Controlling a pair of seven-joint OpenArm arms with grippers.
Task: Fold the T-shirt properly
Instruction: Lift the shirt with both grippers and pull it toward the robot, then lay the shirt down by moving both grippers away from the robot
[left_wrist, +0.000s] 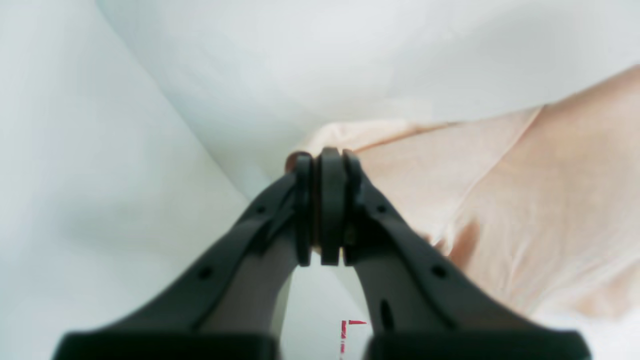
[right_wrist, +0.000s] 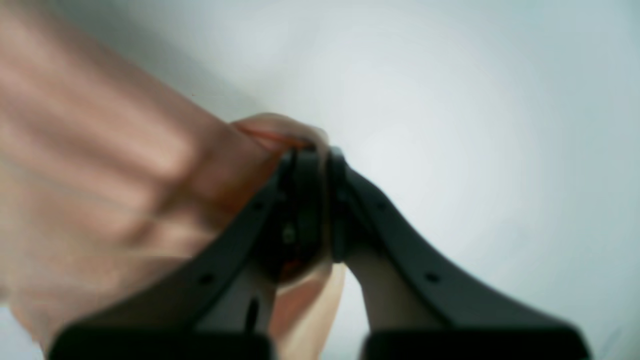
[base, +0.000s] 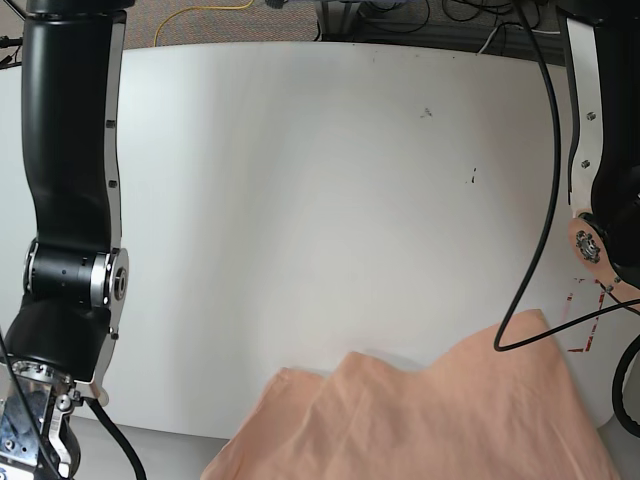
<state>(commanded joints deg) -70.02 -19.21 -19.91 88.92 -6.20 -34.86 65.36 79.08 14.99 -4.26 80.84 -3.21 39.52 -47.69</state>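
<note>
Now 2 grippers, left and right, are pinching the T-shirt, which is lying partly over the table's near edge. I think the robot is positioning it; the next move is needing even, gentle spreading before folding.

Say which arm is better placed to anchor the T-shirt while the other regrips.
Probably the left: its gripper pinches the T-shirt near an edge, with smoother cloth alongside; cloth bunches around the right gripper.
</note>
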